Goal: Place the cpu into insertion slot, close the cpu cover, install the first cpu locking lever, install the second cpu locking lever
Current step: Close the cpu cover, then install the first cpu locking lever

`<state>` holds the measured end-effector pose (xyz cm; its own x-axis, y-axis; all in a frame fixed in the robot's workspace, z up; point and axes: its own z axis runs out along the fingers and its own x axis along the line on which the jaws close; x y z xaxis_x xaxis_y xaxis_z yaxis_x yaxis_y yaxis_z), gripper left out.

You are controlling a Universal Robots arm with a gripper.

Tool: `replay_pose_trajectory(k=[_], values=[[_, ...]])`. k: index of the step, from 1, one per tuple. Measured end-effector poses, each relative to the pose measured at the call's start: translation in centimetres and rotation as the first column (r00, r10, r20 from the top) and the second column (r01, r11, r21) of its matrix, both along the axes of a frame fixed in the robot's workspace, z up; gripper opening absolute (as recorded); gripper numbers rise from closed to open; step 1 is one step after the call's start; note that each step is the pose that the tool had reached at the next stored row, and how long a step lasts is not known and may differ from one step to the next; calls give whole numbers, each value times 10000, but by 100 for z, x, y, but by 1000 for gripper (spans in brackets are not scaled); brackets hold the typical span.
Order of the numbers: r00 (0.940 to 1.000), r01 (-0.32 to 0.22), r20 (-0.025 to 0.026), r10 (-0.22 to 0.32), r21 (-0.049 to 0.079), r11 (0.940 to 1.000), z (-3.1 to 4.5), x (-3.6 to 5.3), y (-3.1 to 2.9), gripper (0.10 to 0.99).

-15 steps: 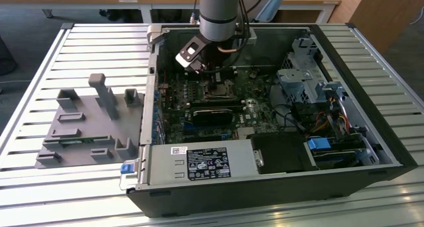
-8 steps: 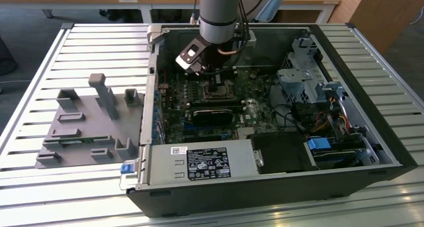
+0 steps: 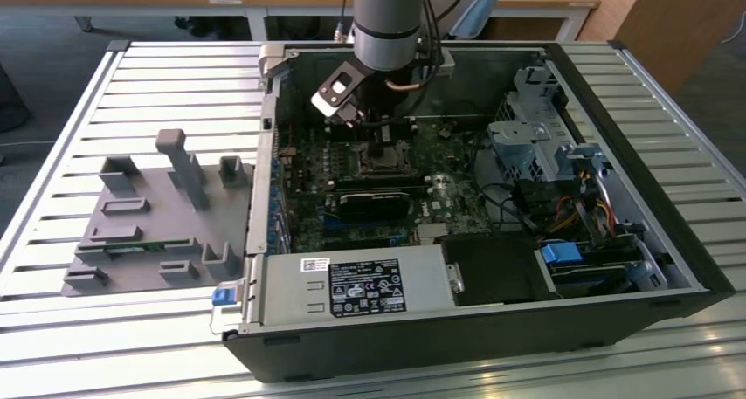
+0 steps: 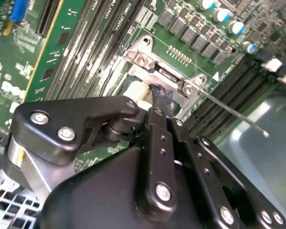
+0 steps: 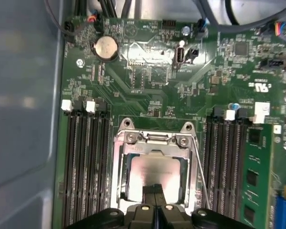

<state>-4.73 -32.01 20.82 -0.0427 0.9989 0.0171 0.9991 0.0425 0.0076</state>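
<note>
While arm (image 3: 386, 19) hangs upright, closed gripper (image 5: 155, 189) over cpu cover (image 5: 152, 139).

Single arm (image 3: 385, 15) hanging near-vertical in exterior view, grey wrist (image 3: 385, 48) straight above tool (image 3: 376, 128). Wrist cam housing (image 3: 338, 93) angled off toward the exterior view's left. Tool pointing down. In both wrist views, tool (image 4: 160, 97) (image 5: 155, 191) w/ fingers (image 5: 148, 193) pressed together, no gap btw tips. Black linkage bars (image 4: 71, 124) folded in on both sides of tool body. Tip end looks scuffed in second wrist view.
</note>
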Motion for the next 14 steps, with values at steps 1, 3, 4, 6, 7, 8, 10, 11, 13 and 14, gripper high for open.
replay_pose_trajectory(k=[1, 3, 4, 6, 7, 8, 10, 11, 13, 14], values=[[10000, 0, 0, 0, 1, 10000, 5, 0, 0, 106], [10000, -1, 0, 1, 2, 10000, 5, 16, 0, 106], [10000, 0, 0, 0, 1, 10000, 6, 25, 0, 106], [10000, -1, -1, 1, 0, 10000, 6, 44, 0, 106], [10000, 0, 0, 0, 0, 10000, 6, 52, 0, 106], [10000, 0, 0, 0, 0, 10000, 6, 59, 0, 106], [10000, 0, 1, 0, 2, 10000, 5, 67, 0, 106], [10000, 1, 0, -1, 0, 10000, 6, 68, 0, 106], [10000, 1, 0, -1, 0, 10000, 6, 72, 0, 106], [10000, 1, 0, -1, 0, 10000, 6, 72, 0, 106]])
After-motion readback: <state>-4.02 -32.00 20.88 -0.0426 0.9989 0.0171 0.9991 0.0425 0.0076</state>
